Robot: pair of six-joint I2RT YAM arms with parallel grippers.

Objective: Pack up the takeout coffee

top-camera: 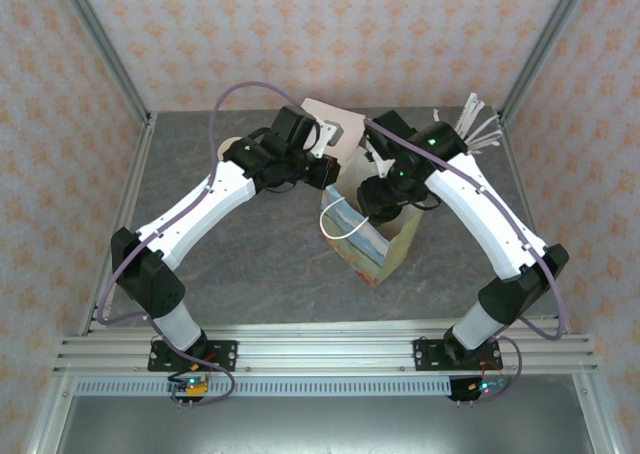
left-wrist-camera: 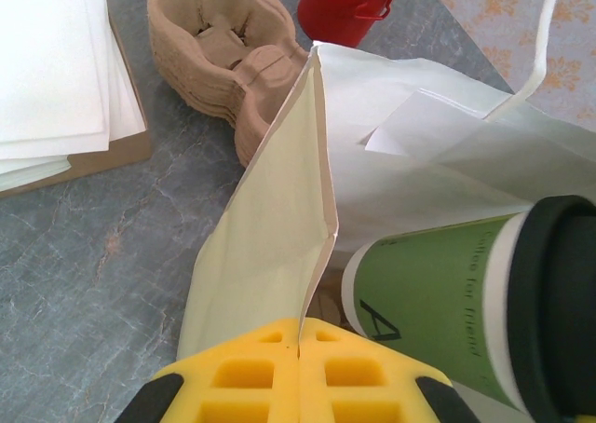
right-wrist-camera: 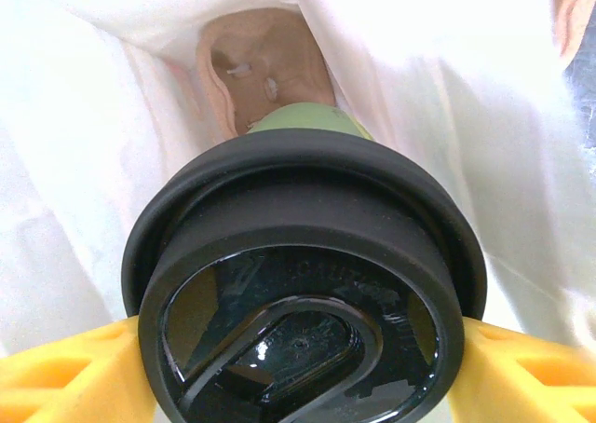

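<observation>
- The grey table [top-camera: 270,264] is carrying everything; I am taking the paper bag [top-camera: 385,244] as my reference, standing open near the middle.
- The left arm [top-camera: 200,214] and the right arm [top-camera: 480,214] are both reaching in over the paper bag's mouth from opposite sides.
- White sheets [left-wrist-camera: 51,69] are lying stacked, close behind the paper bag.
- A stack of pulp cup carriers [left-wrist-camera: 219,46] is sitting just beside the paper bag's folded edge.
- A red container [left-wrist-camera: 349,4] is standing behind the paper bag, near the carriers.
- The takeout coffee [left-wrist-camera: 438,302] is sitting inside the paper bag's mouth, with its green side and black lid [right-wrist-camera: 298,293] showing and the bag's pale inner walls all around it.
- The right gripper [right-wrist-camera: 298,367] is clasping the takeout coffee, with its yellow fingers [right-wrist-camera: 65,372] pressing in from both sides just under the lid.
- The left gripper [left-wrist-camera: 300,344] is pinching the paper bag's rim at the side fold, its fingers pressed together on the paper.
- The bag's thin white handle [left-wrist-camera: 545,41] is looping up above the rim.
</observation>
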